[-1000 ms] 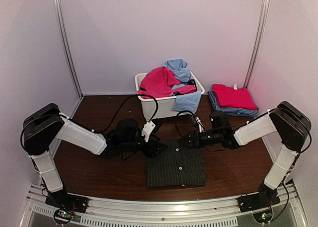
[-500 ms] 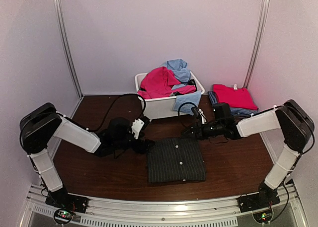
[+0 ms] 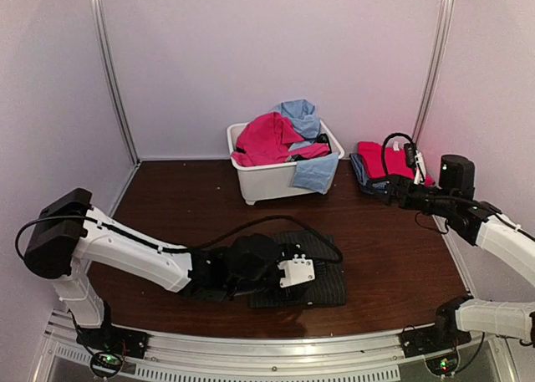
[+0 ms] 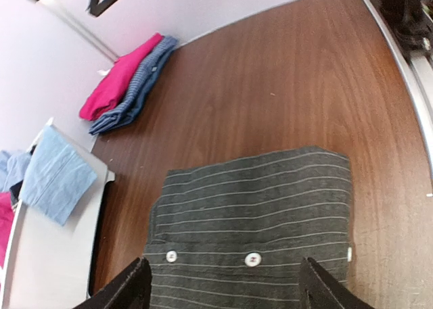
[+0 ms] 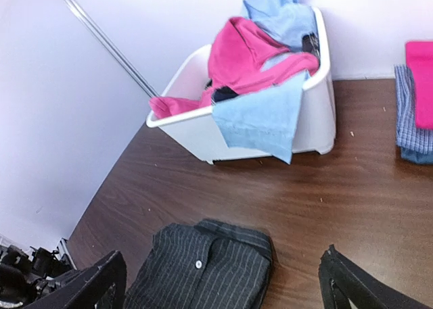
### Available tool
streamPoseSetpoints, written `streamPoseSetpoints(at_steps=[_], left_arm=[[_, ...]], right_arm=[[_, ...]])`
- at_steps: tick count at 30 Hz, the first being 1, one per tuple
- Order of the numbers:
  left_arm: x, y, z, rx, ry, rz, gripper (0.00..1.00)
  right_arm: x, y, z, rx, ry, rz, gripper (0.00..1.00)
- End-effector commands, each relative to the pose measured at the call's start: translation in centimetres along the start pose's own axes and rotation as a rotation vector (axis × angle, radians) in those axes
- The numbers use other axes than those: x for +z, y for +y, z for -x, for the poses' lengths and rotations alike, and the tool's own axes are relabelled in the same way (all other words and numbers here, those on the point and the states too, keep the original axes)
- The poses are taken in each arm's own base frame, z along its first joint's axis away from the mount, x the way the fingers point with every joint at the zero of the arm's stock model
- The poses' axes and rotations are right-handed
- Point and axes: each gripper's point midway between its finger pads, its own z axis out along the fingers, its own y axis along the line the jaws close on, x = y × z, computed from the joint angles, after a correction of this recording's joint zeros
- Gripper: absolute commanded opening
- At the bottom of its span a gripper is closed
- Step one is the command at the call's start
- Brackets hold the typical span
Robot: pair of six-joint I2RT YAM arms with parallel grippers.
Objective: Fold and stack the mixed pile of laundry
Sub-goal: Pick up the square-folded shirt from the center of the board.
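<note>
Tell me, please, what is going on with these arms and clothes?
Laundry is being folded and stacked. The left tool hovers open over a folded black pinstriped shirt, not gripping it. The right tool is open and empty, near a stack of two folded garments, pink on blue checked. More pink and light blue clothes wait in the white tub.

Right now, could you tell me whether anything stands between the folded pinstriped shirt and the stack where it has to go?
The table between the shirt and the stack is bare wood, and the tub sits off to one side. Only the right gripper, hovering open at the stack's near edge, could get in the way.
</note>
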Motion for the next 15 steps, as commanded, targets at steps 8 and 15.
streamPoseSetpoints(at_steps=[8,15], left_arm=[[6.0,-8.5,0.2,0.331,0.083,-0.154,0.57],[8.5,-10.5,-1.9,0.377,0.144,-0.191,0.39]], right_arm=[[0.4,-3.7,-12.8,0.416,0.259,0.026,0.92],[0.0,-4.7,-16.3,0.503,0.325,-0.002,0.89]])
